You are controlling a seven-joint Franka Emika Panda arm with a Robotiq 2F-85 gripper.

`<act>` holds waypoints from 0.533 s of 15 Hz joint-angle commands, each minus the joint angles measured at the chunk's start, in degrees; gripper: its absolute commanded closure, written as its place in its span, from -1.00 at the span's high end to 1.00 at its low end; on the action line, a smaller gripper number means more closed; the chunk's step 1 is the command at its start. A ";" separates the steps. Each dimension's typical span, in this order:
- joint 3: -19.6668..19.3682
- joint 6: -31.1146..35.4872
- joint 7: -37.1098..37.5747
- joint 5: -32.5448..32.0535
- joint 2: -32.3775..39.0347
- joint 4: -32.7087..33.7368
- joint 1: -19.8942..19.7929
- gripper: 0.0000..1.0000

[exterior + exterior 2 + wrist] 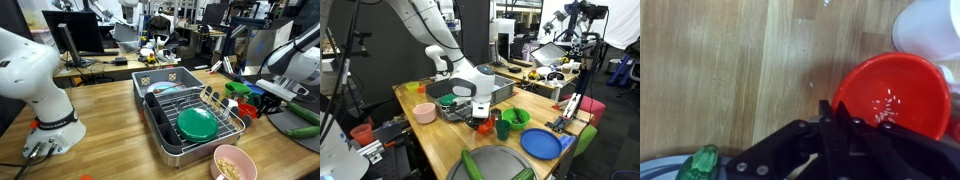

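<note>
In the wrist view my gripper point(830, 108) is shut, its two black fingers pinched together on the left rim of a red bowl point(895, 95). A few white grains lie inside the bowl. In an exterior view the gripper point(483, 117) points down at the red bowl point(485, 128), which stands on the wooden table point(440, 140) in front of the dish rack point(455, 102). A green cup point(503, 129) stands right beside the bowl.
The dish rack point(190, 125) holds a green plate point(197, 123). Round about are a green bowl point(516, 117), a blue plate point(542, 144) and a pink bowl point(424, 112) of food point(235, 163). A white object point(935, 25) is close to the red bowl.
</note>
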 commanded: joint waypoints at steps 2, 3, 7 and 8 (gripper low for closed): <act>0.33 -9.34 -8.56 -1.49 -3.59 -2.73 -1.11 -0.96; -0.62 -11.20 -9.71 -3.17 -4.64 -3.75 -0.24 -0.96; -3.52 -14.94 -11.47 -11.20 -9.65 -8.71 1.68 -0.96; -4.12 -14.87 -11.39 -13.23 -11.03 -9.99 2.04 -0.96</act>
